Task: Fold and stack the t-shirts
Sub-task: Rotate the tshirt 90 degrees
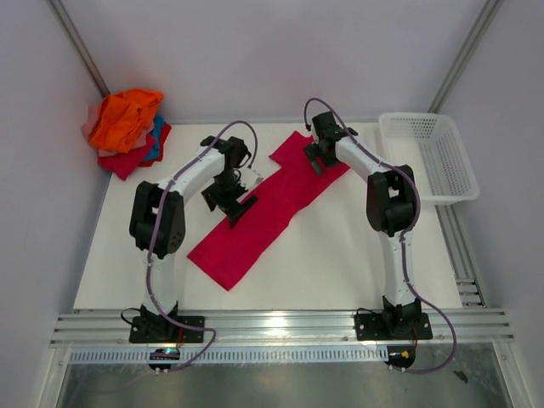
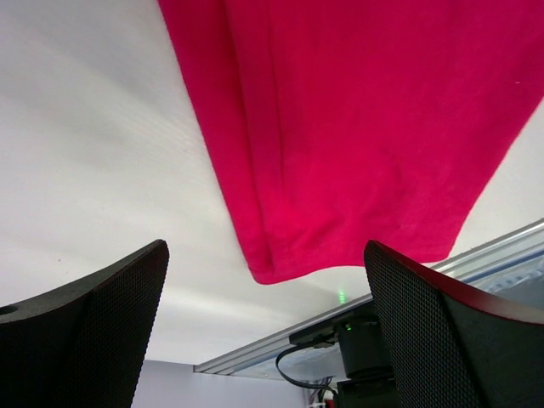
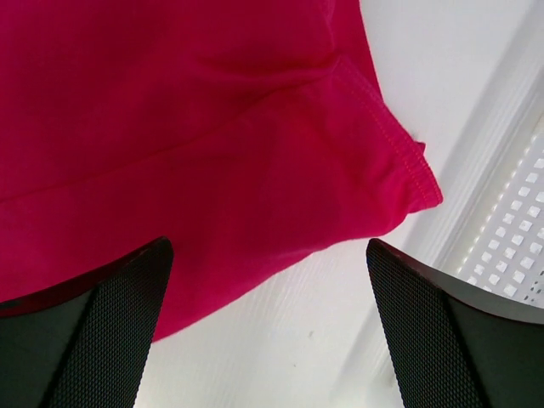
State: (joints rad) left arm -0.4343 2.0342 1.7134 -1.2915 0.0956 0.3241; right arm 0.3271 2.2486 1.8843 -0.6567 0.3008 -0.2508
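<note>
Dimpled black fingers (image 2: 85,331), smooth crimson t-shirt (image 2: 357,127)

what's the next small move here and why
Probably lower the right pincer onto the far end of the crimson t-shirt and close: it lies as a long strip, ungripped, the left pincer open too, so a crosswise fold seems due.

A folded shirt (image 1: 263,208) lies slantwise across the middle of the table (image 1: 340,263), one end toward the near left and the other toward the far right. The left gripper (image 1: 231,202) hangs over the shirt's left edge, about halfway along. The right gripper (image 1: 316,157) hangs over its far right end. A pile of shirts (image 1: 126,127) sits at the far left corner, well apart from the spread one. A basket (image 1: 442,161) stands at the far right edge, near the shirt's far end.
</note>
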